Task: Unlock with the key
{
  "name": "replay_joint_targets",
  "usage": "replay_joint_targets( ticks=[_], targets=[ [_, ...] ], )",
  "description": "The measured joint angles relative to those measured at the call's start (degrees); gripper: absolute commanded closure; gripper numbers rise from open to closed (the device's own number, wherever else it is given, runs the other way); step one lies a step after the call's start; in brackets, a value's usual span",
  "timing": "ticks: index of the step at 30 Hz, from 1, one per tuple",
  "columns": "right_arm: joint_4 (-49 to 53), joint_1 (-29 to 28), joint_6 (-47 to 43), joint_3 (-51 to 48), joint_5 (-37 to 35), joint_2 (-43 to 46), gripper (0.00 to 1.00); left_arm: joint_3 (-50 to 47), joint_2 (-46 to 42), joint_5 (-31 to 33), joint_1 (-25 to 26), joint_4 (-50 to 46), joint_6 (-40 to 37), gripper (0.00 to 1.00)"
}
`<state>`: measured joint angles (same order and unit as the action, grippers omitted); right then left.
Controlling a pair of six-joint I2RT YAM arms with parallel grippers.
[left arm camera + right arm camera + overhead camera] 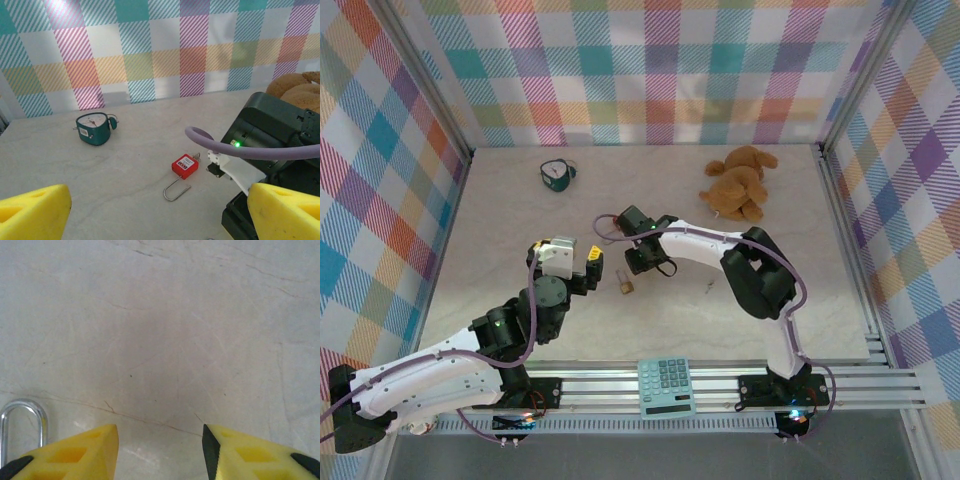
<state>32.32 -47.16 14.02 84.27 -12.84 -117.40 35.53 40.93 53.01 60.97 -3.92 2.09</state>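
Yellow fingertips (35, 212) of the left gripper (160, 215) frame the near edge of its wrist view. They are spread wide with nothing between them.

Padlock (185, 166): red body, steel shackle (175, 192). It lies flat on the table (125, 165), about mid-table, between the two grippers. I cannot tell whether the shackle is seated. What may be the key (198, 156) is a speck of metal at the body's far end, too small to be sure.

Handling, my estimate: small, rigid, dense for its size. It won't deform, but it will probably slide on the smooth top if nudged. The shackle is round and polished, so it makes a poor hold and would likely roll out of the pads. I'd pinch the body across its narrow edges and leave the keyway end free.

Right gripper (160, 450): points down just beside the padlock, fingers parted, bare table between them. The shackle loop of a second, brass padlock sits at the lower left of its wrist view, outside the jaws.

Further out: clock (93, 128) back left, bear (738, 183) back right, calculator (666, 387) at the near edge between the arm bases. All are well apart from the padlock.
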Motion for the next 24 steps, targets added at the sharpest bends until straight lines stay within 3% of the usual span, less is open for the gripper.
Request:
replay_joint_targets(
  ticks=[4, 7, 10, 12, 15, 24],
  targets=[
    [-0.22, 1.03, 0.0, -6.25, 0.02, 7.37, 0.53, 0.26, 0.79, -0.46, -0.04, 0.17, 0.0, 0.09],
    [-0.61, 3.17, -0.24, -12.85, 0.15, 15.89, 0.63, 0.28, 2.34, -1.51, -0.11, 1.09, 0.07, 0.1],
    [-1.77, 9.86, -0.44, -20.9, 2.8, 24.52, 0.74, 0.28, 4.55, -2.8, -0.15, 1.6, 0.24, 0.09],
    [-2.69, 15.91, -0.17, -26.27, 5.25, 28.57, 0.75, 0.28, 6.27, -3.85, -0.17, 2.8, 0.42, 0.09],
    [-2.84, 22.62, 0.52, -32.44, 6.86, 30.93, 0.75, 0.31, 9.33, -5.77, -0.57, 4.81, 0.92, 0.09],
    [-2.8, 22.82, 3.96, -34.64, 10.19, 29.81, 0.73, 3.45, 17.64, -11.1, -1.14, 7.21, 1.75, 0.1]
  ],
)
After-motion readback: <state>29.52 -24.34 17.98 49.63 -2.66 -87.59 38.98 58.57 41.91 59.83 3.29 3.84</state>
